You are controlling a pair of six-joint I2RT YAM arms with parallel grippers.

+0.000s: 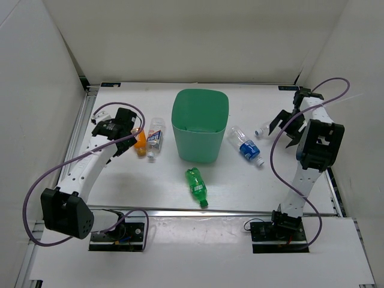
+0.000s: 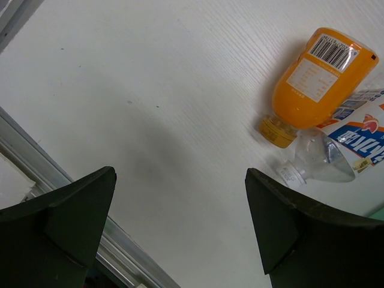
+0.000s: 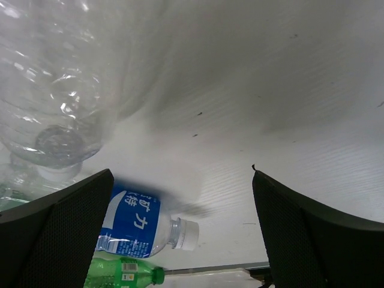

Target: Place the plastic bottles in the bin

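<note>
The mint-green bin (image 1: 200, 125) stands upright at the table's middle back. An orange bottle (image 1: 140, 143) and a clear blue-label bottle (image 1: 155, 137) lie side by side left of it. They also show in the left wrist view, orange bottle (image 2: 318, 78) and clear one (image 2: 336, 150). A green bottle (image 1: 196, 186) lies in front of the bin. A second blue-label bottle (image 1: 246, 147) and a plain crinkled bottle (image 1: 262, 128) lie to its right. My left gripper (image 1: 120, 149) is open and empty just left of the orange bottle. My right gripper (image 1: 283, 129) is open and empty beside the crinkled bottle (image 3: 54, 90).
A metal rail (image 1: 81, 129) runs along the table's left edge, close to my left gripper, and shows in the left wrist view (image 2: 36, 156). White walls enclose the table on three sides. The right wrist view also shows the blue-label bottle (image 3: 141, 222) and green bottle (image 3: 120, 273).
</note>
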